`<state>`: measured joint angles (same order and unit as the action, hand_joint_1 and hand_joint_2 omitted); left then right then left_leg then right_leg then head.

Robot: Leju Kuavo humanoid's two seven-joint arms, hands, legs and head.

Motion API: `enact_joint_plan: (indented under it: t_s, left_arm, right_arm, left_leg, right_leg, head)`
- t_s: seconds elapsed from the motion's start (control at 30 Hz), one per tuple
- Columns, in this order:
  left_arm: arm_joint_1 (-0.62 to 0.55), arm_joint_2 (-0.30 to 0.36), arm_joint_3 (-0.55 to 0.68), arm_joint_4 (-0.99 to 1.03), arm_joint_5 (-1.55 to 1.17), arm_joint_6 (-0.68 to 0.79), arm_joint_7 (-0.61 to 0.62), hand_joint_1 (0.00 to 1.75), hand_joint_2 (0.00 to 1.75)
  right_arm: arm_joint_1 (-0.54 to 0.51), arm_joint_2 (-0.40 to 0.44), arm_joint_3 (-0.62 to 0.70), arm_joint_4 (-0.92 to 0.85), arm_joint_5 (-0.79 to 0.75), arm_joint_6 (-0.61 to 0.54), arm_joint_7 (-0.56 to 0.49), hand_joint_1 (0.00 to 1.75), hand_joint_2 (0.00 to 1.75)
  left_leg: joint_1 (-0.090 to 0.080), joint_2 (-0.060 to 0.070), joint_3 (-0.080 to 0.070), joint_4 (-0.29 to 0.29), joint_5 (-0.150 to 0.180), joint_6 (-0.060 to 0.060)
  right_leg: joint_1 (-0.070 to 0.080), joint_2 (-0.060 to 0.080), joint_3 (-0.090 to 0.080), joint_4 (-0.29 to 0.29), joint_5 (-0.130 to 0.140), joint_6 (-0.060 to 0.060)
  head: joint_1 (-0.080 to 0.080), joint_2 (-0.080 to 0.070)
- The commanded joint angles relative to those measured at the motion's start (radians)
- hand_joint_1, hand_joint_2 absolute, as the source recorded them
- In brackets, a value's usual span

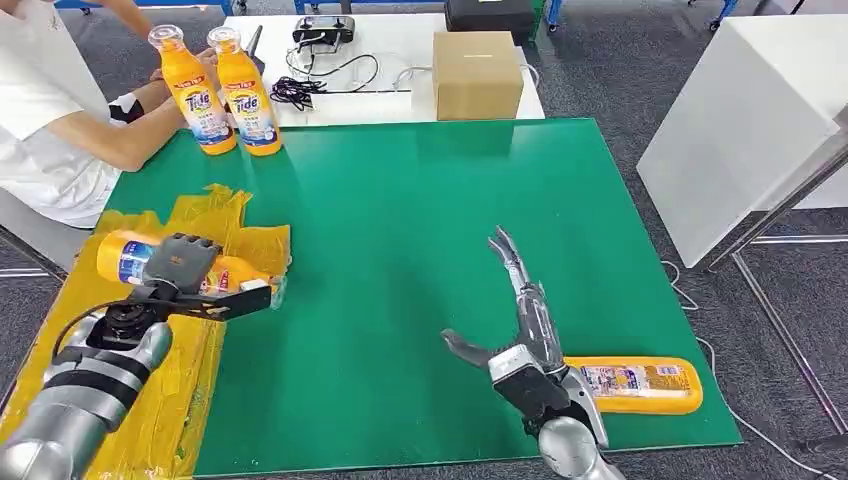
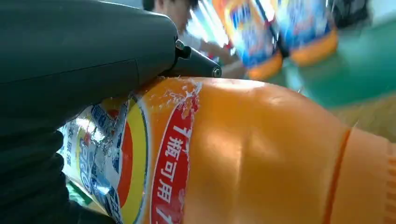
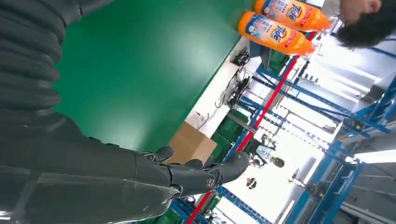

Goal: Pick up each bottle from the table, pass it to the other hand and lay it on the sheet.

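Left hand (image 1: 178,262) grips bottle (image 1: 125,256) over sheet (image 1: 232,236).

Four orange bottles: two upright (image 1: 195,90) (image 1: 247,92), two lying (image 1: 150,262) (image 1: 632,385). One yellow sheet (image 1: 225,222). One cardboard box (image 1: 477,74).

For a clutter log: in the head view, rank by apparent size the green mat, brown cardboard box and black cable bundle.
1. Green mat, largest.
2. Brown cardboard box.
3. Black cable bundle, smallest, though the box and cables sit farthest from the camera.

bottle (image 2: 261,154) glossy plastic | sheet (image 1: 230,235) crinkly film | table (image 1: 420,250) matt green
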<state>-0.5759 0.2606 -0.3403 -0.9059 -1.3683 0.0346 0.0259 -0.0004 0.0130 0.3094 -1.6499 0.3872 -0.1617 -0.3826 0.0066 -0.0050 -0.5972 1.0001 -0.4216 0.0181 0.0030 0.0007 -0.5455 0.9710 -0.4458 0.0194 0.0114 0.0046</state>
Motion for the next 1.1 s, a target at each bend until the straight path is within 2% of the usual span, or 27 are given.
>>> enact_joint_plan:
  t_s: [0.03,0.1,0.17,0.2,0.33,0.43,0.47,0.5,0.63,0.83,0.93,1.1]
  left_arm:
    - [-0.184,0.040,-0.159,0.329,0.014,-0.076,-0.023,1.75,1.75]
    - [-0.184,0.040,-0.159,0.329,0.014,-0.076,-0.023,1.75,1.75]
    - [-0.184,0.040,-0.159,0.329,0.014,-0.076,-0.023,1.75,1.75]
    - [-0.181,0.034,-0.145,0.361,0.064,-0.180,-0.086,1.75,1.75]
    - [-0.168,0.060,-0.198,0.423,0.122,-0.209,-0.155,1.75,1.75]
    - [-0.164,0.069,-0.227,0.443,0.152,-0.212,-0.150,1.75,1.75]
    - [-0.159,0.065,-0.228,0.445,0.163,-0.205,-0.138,1.47,1.75]
    - [-0.153,0.060,-0.223,0.443,0.170,-0.189,-0.126,0.00,1.75]
    - [-0.134,0.031,-0.199,0.442,0.205,-0.147,-0.086,0.00,1.75]
    - [-0.099,0.024,-0.132,0.386,0.327,-0.132,-0.172,0.00,1.75]
    - [-0.027,0.061,-0.092,0.266,0.479,-0.187,-0.305,0.00,1.75]
    - [0.093,0.092,-0.065,0.050,0.660,-0.208,-0.317,0.00,1.75]
  right_arm:
    - [-0.029,0.017,-0.038,0.057,0.000,-0.005,0.005,0.00,1.75]
    - [-0.029,0.017,-0.038,0.057,0.000,-0.005,0.005,0.00,1.75]
    - [-0.029,0.017,-0.038,0.057,0.000,-0.005,0.005,0.00,1.75]
    - [-0.039,0.017,-0.033,0.070,-0.003,0.002,0.006,0.00,1.75]
    - [-0.065,0.014,-0.014,0.110,-0.010,-0.004,0.005,0.00,1.75]
    - [-0.081,0.011,0.002,0.126,-0.012,-0.007,0.004,0.00,1.75]
    - [-0.083,0.011,0.005,0.128,-0.013,-0.008,0.005,0.00,1.75]
    - [-0.084,0.011,0.006,0.129,-0.013,-0.009,0.005,0.00,1.75]
    - [-0.081,0.010,0.006,0.131,-0.013,-0.012,0.007,0.00,1.75]
    - [-0.080,0.005,0.014,0.147,-0.015,-0.013,0.011,0.00,1.75]
    - [-0.090,-0.004,0.024,0.164,-0.027,-0.015,0.008,0.00,1.75]
    - [-0.089,-0.013,0.027,0.170,-0.044,-0.023,0.006,0.00,1.75]
  left_leg:
    - [0.000,0.000,0.001,0.000,0.000,0.000]
    - [0.001,0.000,0.005,0.000,-0.002,-0.001]
    - [0.001,0.000,0.004,-0.001,-0.002,0.000]
    - [0.001,0.001,0.003,-0.001,-0.001,0.000]
    - [0.000,0.003,0.005,-0.002,-0.001,-0.001]
    - [0.000,0.004,0.005,-0.002,-0.001,-0.001]
    - [0.000,0.003,0.006,-0.002,-0.001,-0.001]
    - [0.000,0.003,0.006,-0.003,-0.001,0.000]
    - [-0.001,0.003,0.010,-0.004,-0.001,-0.001]
    - [-0.002,0.002,0.012,-0.004,0.000,-0.001]
    - [-0.001,0.003,0.012,-0.004,0.000,-0.001]
    - [-0.001,0.003,0.015,-0.004,-0.001,-0.001]
  right_leg:
    - [0.000,0.000,0.001,0.000,0.000,0.000]
    - [0.001,0.000,0.006,-0.002,-0.002,0.001]
    - [0.000,0.000,0.005,-0.001,-0.001,0.001]
    - [0.000,0.001,0.004,-0.001,-0.001,0.001]
    - [0.000,0.003,0.005,-0.002,0.000,0.001]
    - [0.000,0.003,0.005,-0.002,0.000,0.000]
    - [0.000,0.003,0.006,-0.002,0.000,0.000]
    - [-0.001,0.003,0.006,-0.002,0.000,0.000]
    - [-0.001,0.003,0.010,-0.003,0.000,0.001]
    - [-0.001,0.002,0.011,-0.002,0.001,0.000]
    - [0.000,0.003,0.011,-0.002,0.001,0.001]
    - [-0.001,0.003,0.014,-0.002,0.000,0.001]
  head:
    - [0.000,0.000]
    - [0.000,0.000]
    - [0.000,0.000]
    - [0.000,0.000]
    - [0.000,0.000]
    - [0.000,0.000]
    - [0.000,0.000]
    - [0.000,0.000]
    - [0.000,0.000]
    - [0.000,0.000]
    - [0.000,0.000]
    - [-0.001,0.000]
